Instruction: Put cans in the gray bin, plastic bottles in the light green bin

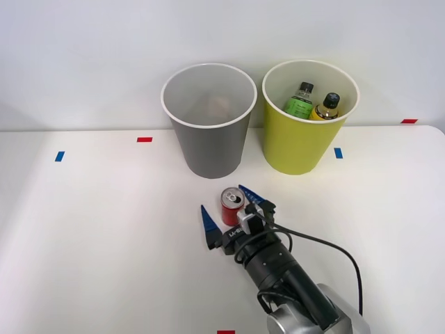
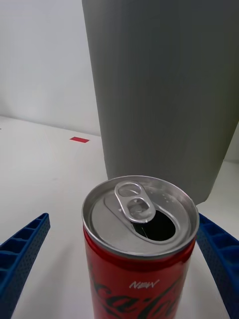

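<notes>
So the right gripper [image 1: 228, 209] was wide open, one blue finger [image 2: 20, 254] on each side of the red can [image 1: 232, 206], not pinching it. Can stood upright on the table [image 1: 97, 236], gray bin [image 1: 208, 122] just past it.

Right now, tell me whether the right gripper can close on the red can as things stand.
Probably yes. The right gripper is open with the red can standing upright between its fingers, and nothing lies between them. The gray bin stands just beyond, apart from the can.
</notes>
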Available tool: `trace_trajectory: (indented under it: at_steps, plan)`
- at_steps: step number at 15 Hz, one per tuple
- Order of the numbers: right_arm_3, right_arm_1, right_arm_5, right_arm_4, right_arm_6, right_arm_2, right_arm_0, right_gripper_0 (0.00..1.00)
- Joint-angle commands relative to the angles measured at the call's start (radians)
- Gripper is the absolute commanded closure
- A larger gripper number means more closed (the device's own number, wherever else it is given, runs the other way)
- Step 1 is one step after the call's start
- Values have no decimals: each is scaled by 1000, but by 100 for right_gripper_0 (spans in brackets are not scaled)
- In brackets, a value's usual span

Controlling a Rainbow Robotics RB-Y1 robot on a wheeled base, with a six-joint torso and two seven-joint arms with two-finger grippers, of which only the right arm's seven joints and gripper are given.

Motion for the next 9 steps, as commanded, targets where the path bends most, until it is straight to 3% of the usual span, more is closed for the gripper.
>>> trace_trajectory:
  at_steps: [1,9]
  plan:
    - [0,4,0,4,5,-7,-6,91]
    - [0,6,-22,3,6,-7,5,95]
